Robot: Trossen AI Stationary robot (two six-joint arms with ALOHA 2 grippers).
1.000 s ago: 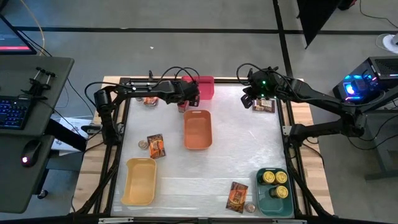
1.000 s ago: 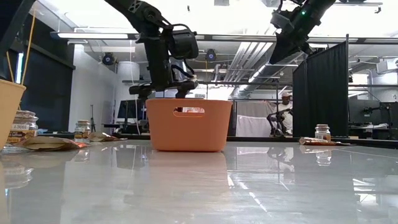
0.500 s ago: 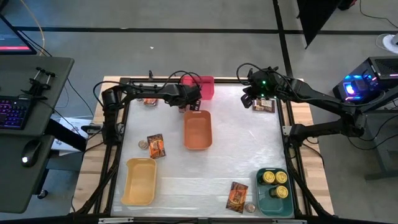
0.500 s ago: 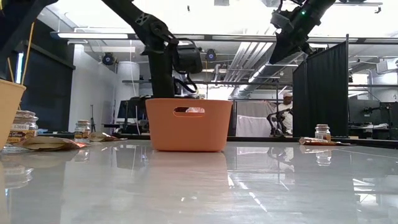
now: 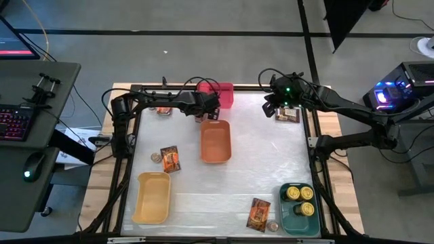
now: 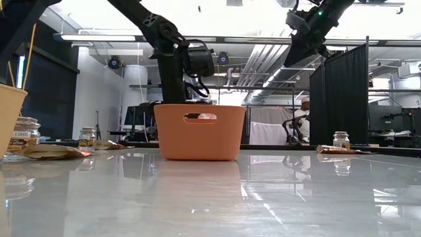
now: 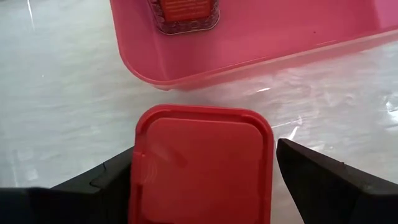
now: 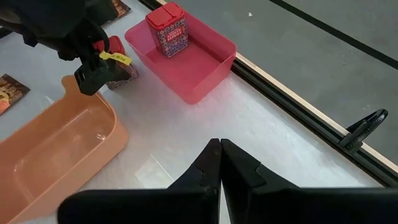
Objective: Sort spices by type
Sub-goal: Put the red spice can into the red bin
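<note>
A red box (image 7: pixel 202 165) stands upright on the table just outside the pink bin (image 7: pixel 261 43), which holds another red box (image 8: pixel 166 28). My left gripper (image 7: pixel 205 155) is open and points steeply down over the standing box, one finger (image 7: pixel 99 183) on each side of its lid. From above it shows at the table's far middle (image 5: pixel 203 112). My right gripper (image 8: pixel 219 149) is shut and hangs high over the far right (image 5: pixel 272 108). Three yellow-topped tins (image 5: pixel 298 195) sit in the green bin (image 5: pixel 287 217). Packets (image 5: pixel 169 159) and small jars (image 5: pixel 155 157) lie on the table. My left gripper's fingers come from above and flank the red box's lid (image 7: pixel 149 155) on two opposite sides. One finger lies right against the lid's edge and the other stands a sliver off. Whether either touches the box, I cannot tell. The box stands on the table.
An orange bin (image 5: pixel 215 140) stands just nearer than the left gripper. A yellow bin (image 5: pixel 152 196) is at the near left. More packets lie at the near middle (image 5: pixel 258 213) and far right (image 5: pixel 287 115), and a jar (image 5: pixel 273 226) stands beside the green bin.
My left gripper has sunk toward the table behind the orange bin, coming down around the red box, and has then kept still. Its fingers stay open.
</note>
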